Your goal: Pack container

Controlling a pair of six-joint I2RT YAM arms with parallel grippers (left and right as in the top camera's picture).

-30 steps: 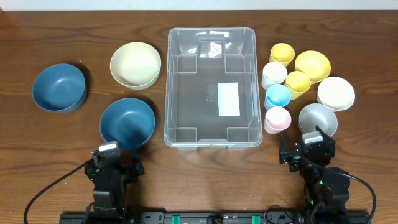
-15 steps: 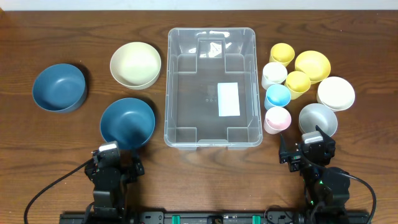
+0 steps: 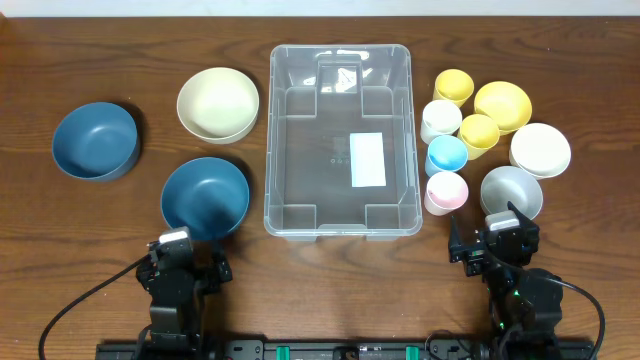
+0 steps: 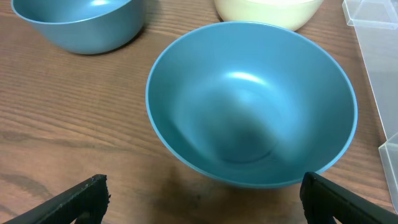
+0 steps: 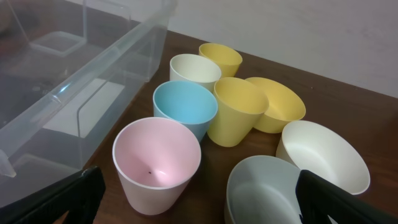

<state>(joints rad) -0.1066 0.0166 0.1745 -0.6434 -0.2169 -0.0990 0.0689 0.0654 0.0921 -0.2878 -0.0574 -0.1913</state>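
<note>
The clear container [image 3: 340, 140] stands empty at the table's middle, a white label [image 3: 367, 160] on its base; one clear wall [image 5: 87, 87] shows in the right wrist view. My left gripper [image 3: 185, 262] rests open near the front edge, just in front of a blue bowl [image 3: 205, 197], which fills the left wrist view [image 4: 252, 102] between the spread fingers [image 4: 81, 199]. On the other side, my right gripper [image 3: 495, 245] is open and empty, with a pink cup [image 5: 157, 163] and a grey bowl [image 5: 267, 190] right ahead of it.
Left of the container sit a second blue bowl [image 3: 94, 140] and a cream bowl [image 3: 218, 104]. To its right cluster a blue cup [image 3: 446, 155], white cup [image 3: 439, 120], two yellow cups [image 3: 478, 132], a yellow bowl [image 3: 503, 104] and a white bowl [image 3: 540, 150].
</note>
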